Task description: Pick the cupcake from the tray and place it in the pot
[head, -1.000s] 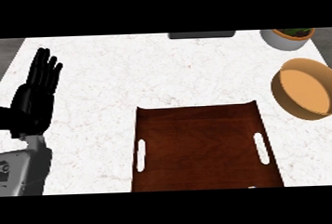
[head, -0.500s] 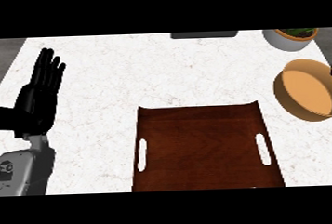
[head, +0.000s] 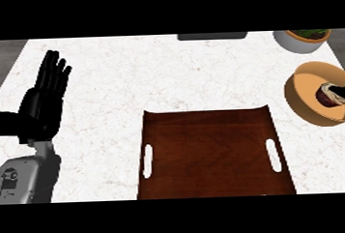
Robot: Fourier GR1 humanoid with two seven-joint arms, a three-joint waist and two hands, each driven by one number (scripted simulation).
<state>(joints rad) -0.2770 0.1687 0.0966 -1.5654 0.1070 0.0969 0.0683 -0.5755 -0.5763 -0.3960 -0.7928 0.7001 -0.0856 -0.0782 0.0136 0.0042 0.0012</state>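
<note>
1. Head view: the white speckled surface (head: 174, 75) carries a dark brown tray (head: 212, 155) at its near edge, toward the middle, with a white slot handle on each side.
2. The tan pot (head: 306, 97) sits by the surface's right edge, just beyond the tray's far right corner and apart from it.
3. The cupcake (head: 333, 94) is inside the pot, toward its right side: a dark body with a pale top. Nothing lies on the tray.
4. The left hand (head: 43, 106) stands near the surface's left edge, its fingers (head: 54, 72) straight, released and pointing away, grasping nothing. Its grey forearm (head: 24, 179) comes in from the near left corner.
5. The right hand reaches in from the right edge into the pot, its dark fingers at the cupcake.
6. A pale planter (head: 300, 40) with green leaves stands at the far right corner, and a dark flat object (head: 212, 36) lies against the far edge.
</note>
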